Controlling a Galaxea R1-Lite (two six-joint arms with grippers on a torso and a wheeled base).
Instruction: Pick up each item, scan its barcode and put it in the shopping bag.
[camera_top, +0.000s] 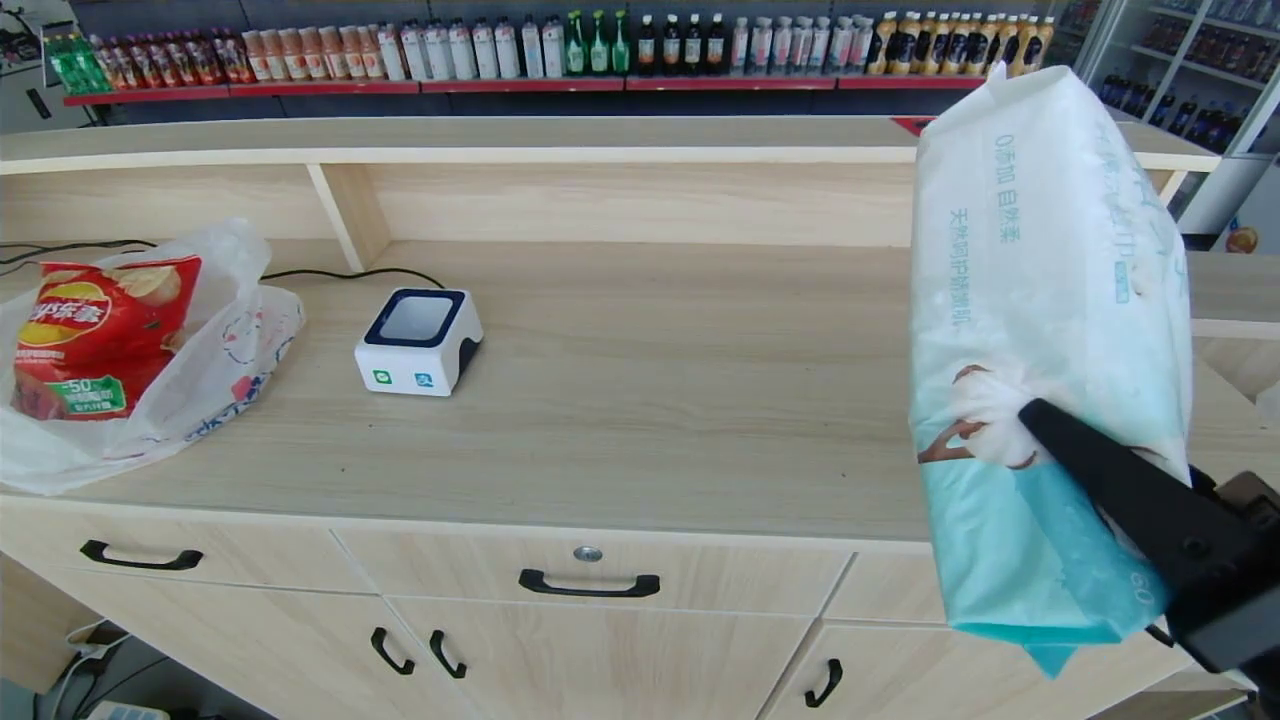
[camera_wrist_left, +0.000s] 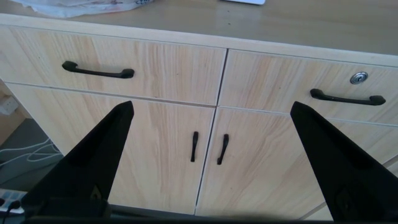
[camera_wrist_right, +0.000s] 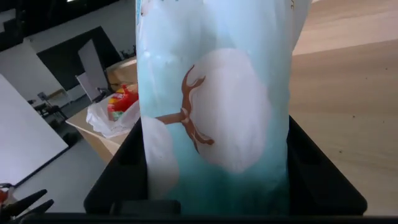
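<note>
My right gripper is shut on a tall white and teal tissue pack, holding it upright in the air above the counter's right end. Up close, the pack sits clamped between the two black fingers. A white barcode scanner with a dark-rimmed top window rests on the counter left of centre. At the far left lies the translucent shopping bag with a red chip bag inside. My left gripper is open with nothing between its fingers, held low in front of the cabinet doors.
The wooden counter has a raised back ledge with a vertical divider. A black cable runs from the scanner toward the left. Drawers and doors with black handles front the counter. Shelves of drink bottles line the back wall.
</note>
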